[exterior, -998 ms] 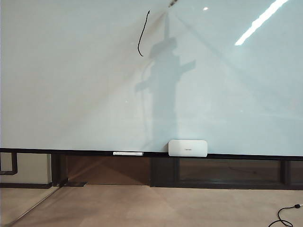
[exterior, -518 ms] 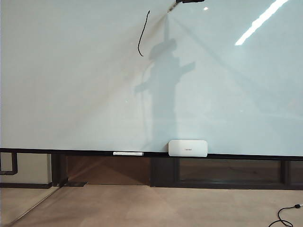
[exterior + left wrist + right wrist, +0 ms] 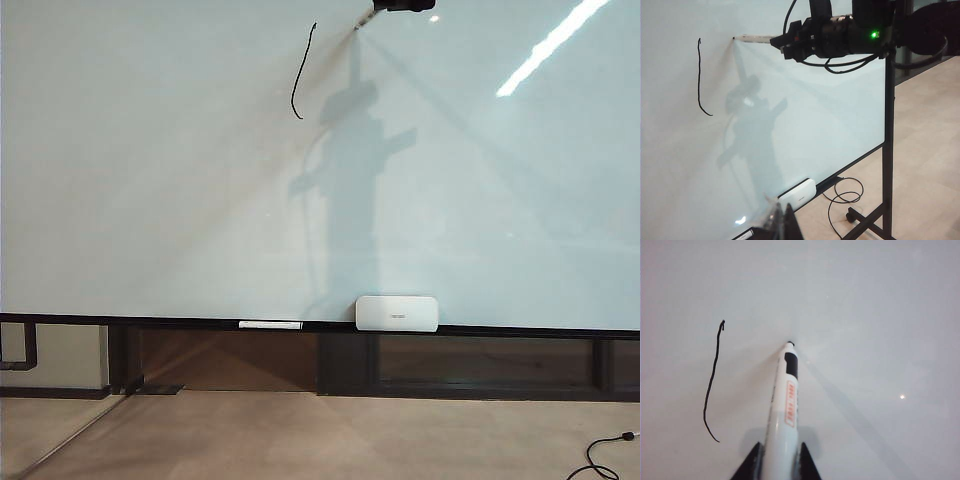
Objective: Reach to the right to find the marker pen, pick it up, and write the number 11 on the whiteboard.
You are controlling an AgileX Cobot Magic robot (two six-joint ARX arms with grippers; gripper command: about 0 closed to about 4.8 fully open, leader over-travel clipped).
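Marker pen (image 3: 784, 410) clamped in right tool (image 3: 776, 460), tip on whiteboard (image 3: 150, 200); left tool shut and empty.

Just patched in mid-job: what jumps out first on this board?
A single black stroke stands high on the whiteboard, hooked at its bottom. Just right of it, the right hand holds the marker pen with its tip at the board. On the bottom rail sits a white rounded box.
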